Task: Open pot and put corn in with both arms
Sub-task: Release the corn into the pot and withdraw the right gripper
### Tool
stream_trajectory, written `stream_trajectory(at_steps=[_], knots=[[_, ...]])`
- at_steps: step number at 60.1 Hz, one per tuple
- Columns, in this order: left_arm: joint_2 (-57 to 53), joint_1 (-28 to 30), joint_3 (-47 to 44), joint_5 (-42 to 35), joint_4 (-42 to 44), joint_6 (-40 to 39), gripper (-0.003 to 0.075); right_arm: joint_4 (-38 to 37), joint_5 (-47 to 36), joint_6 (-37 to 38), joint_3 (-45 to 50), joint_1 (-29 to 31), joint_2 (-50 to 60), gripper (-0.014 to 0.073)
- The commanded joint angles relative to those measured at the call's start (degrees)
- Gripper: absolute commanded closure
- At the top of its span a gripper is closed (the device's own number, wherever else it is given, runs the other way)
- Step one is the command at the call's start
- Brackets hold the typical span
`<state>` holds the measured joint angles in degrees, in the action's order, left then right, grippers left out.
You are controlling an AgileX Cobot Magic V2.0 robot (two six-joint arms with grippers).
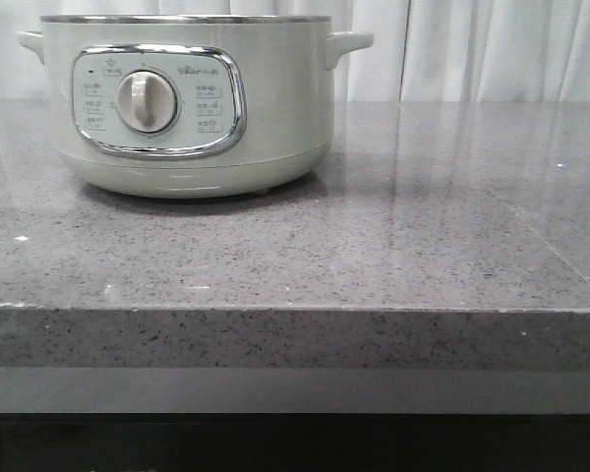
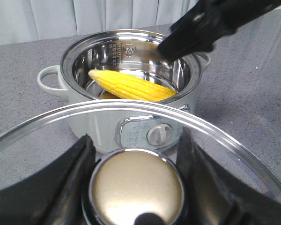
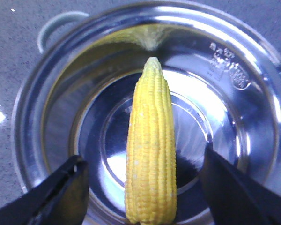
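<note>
Now the right tool [image 3: 145,187] stands wide open, its jaws clear of the corn [image 3: 151,150] lying inside the pot [image 2: 131,79]. The left tool [image 2: 136,164] grips the lid [image 2: 47,126] by its knob; lifting the right tool carelessly could clip the rim.

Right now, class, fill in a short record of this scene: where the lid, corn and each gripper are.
pot: open, on the grey countertop
lid: off the pot, its knob gripped by the left gripper
corn: lying inside the pot's steel bowl
right gripper: open, fingers either side of the corn, not touching it
</note>
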<state>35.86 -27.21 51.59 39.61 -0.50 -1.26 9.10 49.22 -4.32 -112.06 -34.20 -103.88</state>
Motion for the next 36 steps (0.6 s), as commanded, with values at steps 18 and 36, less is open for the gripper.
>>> stream_trajectory(at_steps=[18,36], knots=[[-0.3,-0.1,2.1,-8.3,-0.3,-0.4,0.0461,0.3,-15.8,-0.7,28.9,0.1,28.2,0.0064],[-0.3,-0.1,2.1,-8.3,-0.3,-0.4,0.0462,0.3,-16.9,-0.7,48.3,0.1,45.4,0.0064]])
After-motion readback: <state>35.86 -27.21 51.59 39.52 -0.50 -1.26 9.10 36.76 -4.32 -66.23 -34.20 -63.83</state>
